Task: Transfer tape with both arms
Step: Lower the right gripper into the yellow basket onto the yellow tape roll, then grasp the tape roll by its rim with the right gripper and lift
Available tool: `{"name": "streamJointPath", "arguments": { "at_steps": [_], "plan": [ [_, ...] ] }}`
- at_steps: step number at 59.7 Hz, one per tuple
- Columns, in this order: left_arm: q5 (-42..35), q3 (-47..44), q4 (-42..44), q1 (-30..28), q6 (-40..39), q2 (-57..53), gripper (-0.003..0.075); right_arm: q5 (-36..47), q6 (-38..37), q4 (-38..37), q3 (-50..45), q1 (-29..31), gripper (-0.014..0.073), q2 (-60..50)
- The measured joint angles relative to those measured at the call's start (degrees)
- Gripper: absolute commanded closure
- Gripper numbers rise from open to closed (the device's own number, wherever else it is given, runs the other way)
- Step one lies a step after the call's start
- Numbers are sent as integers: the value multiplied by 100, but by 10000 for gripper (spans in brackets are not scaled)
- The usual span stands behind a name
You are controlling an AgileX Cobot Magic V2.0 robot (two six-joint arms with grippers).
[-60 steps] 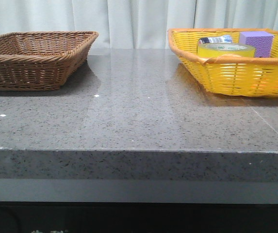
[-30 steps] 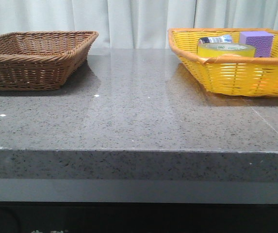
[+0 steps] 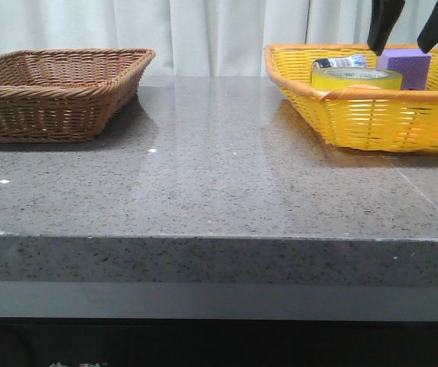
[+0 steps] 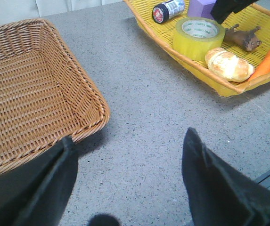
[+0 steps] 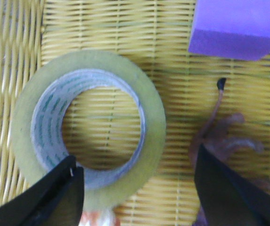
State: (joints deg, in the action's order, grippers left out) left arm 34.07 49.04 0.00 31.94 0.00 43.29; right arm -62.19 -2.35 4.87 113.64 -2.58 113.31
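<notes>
— Right wrist view first: what is under you?

— The tape (image 5: 88,129) lies flat on the woven floor of the yellow basket (image 5: 172,47), hole upward, green print on its white core. My right gripper (image 5: 137,193) hangs above it, released, fingers spread wide; one finger (image 5: 54,195) overlaps the roll's rim, the other stands past the roll, over a brown toy animal (image 5: 224,141). Nothing is held.

— What else sits in that basket?

— A purple block (image 4: 200,8) and a dark-capped jar (image 4: 168,10) beyond the tape, a bread roll (image 4: 229,64) touching it on the near side, and a carrot (image 4: 269,61) at the far end.

— And your other arm?

— My left gripper (image 4: 127,181) hovers over the grey table (image 3: 226,176), fingers apart, grasping nothing, just beside the corner of the brown basket (image 4: 31,94). The tape is well apart from it, across the table.
</notes>
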Motion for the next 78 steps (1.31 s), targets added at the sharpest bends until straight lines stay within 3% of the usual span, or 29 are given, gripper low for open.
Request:
{"name": "streamJointPath", "arguments": {
  "at_steps": [9, 20, 33, 48, 66, 78],
  "plan": [
    [0, 0, 0, 0, 0, 0, 248, 1, -24, 0, 255, 11, 84, 387],
    [0, 0, 0, 0, 0, 0, 248, 103, -24, -10, 292, 18, 199, 693],
    [0, 0, 0, 0, 0, 0, 248, 319, -34, 72, 316, 18, 259, 926],
    [0, 0, 0, 0, 0, 0, 248, 484, -34, 77, 316, 44, 437, 976],
    [0, 0, 0, 0, 0, 0, 248, 219, -34, 206, 597, 44, 445, 914],
    [0, 0, 0, 0, 0, 0, 248, 34, 26, 269, 618, 44, 445, 319]
  ]
}}
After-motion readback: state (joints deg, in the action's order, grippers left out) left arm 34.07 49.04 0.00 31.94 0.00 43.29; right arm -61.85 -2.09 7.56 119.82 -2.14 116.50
